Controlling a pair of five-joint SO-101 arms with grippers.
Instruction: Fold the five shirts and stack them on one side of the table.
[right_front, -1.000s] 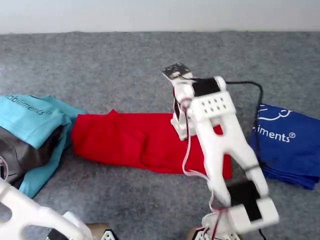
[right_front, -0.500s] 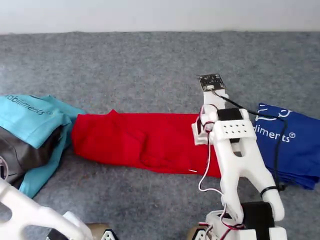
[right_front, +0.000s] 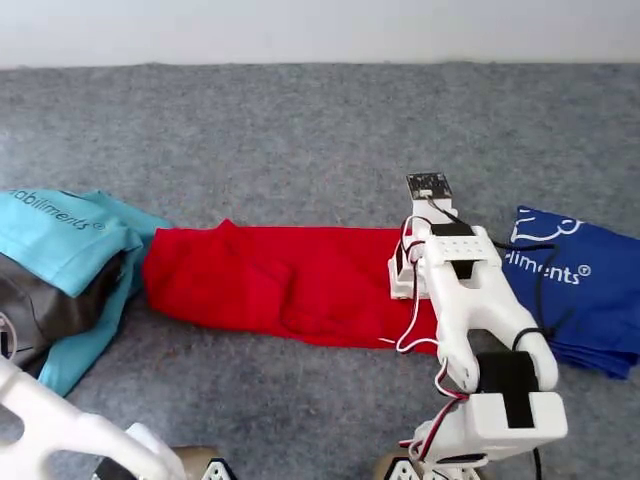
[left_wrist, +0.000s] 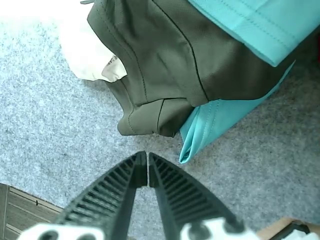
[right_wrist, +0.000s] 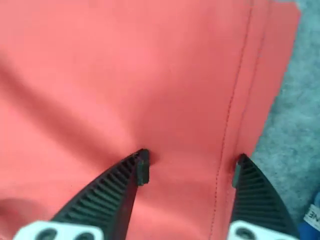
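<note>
At the near left, the left gripper (left_wrist: 148, 167) hangs closed and empty over the grey felt-like tabletop (left_wrist: 60, 130). Just beyond it is a pile: a teal cotton shirt (left_wrist: 250, 20) lies on a dark olive shirt (left_wrist: 165, 65), and a cream cloth (left_wrist: 85, 50) touches them. Farther in, the right gripper (right_wrist: 191, 170) stands open over the right end of the long red shirt (right_wrist: 100, 75), with its tips near the stitched hem. A folded blue shirt (right_front: 585, 290) lies at the right, well apart from the pile. I count five garments, one of each colour. In my judgement the red one is only partly folded, and red and the pile's shirts must yet be folded and join the blue one.
</note>
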